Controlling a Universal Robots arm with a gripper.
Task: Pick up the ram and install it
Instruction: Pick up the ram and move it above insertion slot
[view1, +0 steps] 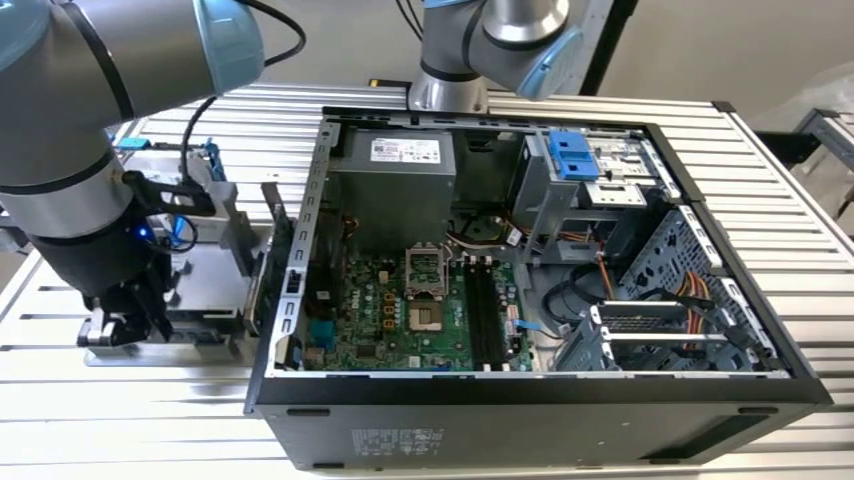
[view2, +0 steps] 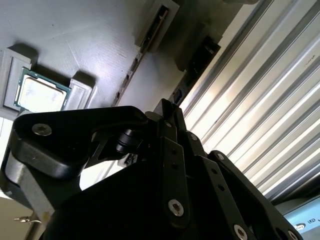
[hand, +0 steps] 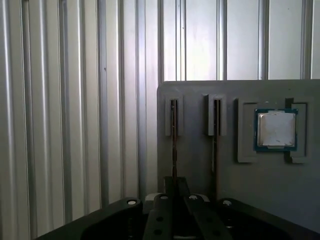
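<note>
Exterior view: camera high, set back, tilted steeply down. Takes in whole open computer case (view1: 534, 388), slatted table (view1: 120, 420) and grey parts tray (view1: 187, 345) at exterior view's left.

First wrist view: looks past gripper (hand: 173, 186), close over tray, processor chip (hand: 276, 130) seen square-on.

Second wrist view: closer, skewed, gripper body crowding foreground.

Both wrist views share tray, chip, table slats. Exterior view shares tray and table with them.

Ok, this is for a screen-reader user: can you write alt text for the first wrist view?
The tool sits over a grey holder on a ribbed metal table, lined up with the ram standing on edge in the slot farther from a square silver chip. A second stick stands in the neighbouring slot.
</note>
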